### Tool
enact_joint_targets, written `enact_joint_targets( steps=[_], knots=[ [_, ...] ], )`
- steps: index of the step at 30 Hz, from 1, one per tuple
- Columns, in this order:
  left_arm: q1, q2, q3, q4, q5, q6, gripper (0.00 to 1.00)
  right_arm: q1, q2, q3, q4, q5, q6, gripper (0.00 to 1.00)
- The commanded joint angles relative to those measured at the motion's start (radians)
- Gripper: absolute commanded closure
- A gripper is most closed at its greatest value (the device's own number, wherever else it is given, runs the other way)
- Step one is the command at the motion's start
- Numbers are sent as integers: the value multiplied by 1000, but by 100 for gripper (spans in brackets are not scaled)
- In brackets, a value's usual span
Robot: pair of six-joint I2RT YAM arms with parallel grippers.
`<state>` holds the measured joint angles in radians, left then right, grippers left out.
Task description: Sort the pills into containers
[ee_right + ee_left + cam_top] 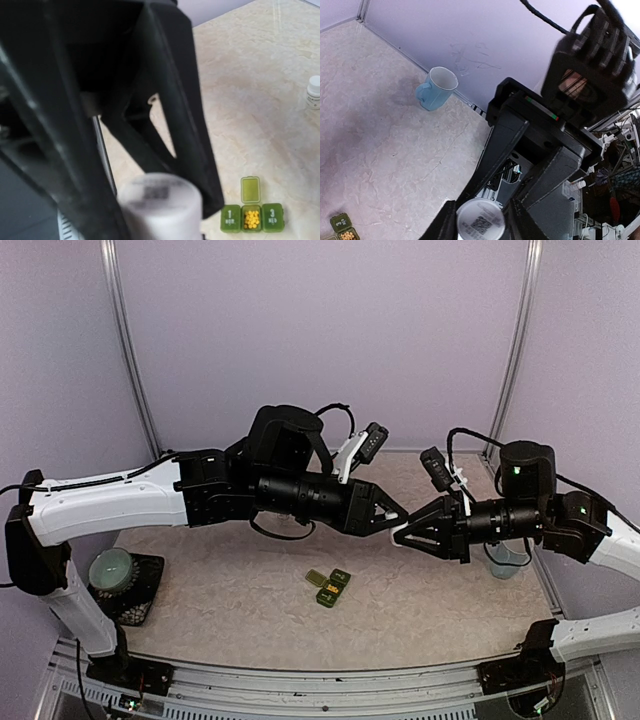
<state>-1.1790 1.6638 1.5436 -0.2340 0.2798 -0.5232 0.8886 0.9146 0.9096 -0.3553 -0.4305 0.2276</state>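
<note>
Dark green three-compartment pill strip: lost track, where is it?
Top view: the dark green pill strip lies centrally on the marbled table, left of the pale blue mug.

A white bottle is showing blurred at the bottom of the right wrist view, cut off by the lower edge; a second bottle is being clipped at the right edge. In the left wrist view the containers are running off the lower left corner. From above, the right arm is hiding part of the mug, and the containers' contents are reading too small to tell.
</note>
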Motion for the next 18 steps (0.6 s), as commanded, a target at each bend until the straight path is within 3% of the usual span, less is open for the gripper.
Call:
enact_joint_targets(
  steps=[1, 8, 14, 18],
  knots=[
    [-15, 13, 31, -8, 1, 15, 71, -7, -8, -4, -8, 19, -7, 99],
    [-30, 8, 21, 6, 7, 78, 78, -7, -18, -5, 15, -46, -3, 99],
    [-75, -63, -63, 146, 199, 275, 77, -7, -74, -8, 130, -378, 26, 99],
    [-148, -81, -43, 99, 267, 452, 77, -8, -81, -12, 237, -572, 102, 98]
  ],
)
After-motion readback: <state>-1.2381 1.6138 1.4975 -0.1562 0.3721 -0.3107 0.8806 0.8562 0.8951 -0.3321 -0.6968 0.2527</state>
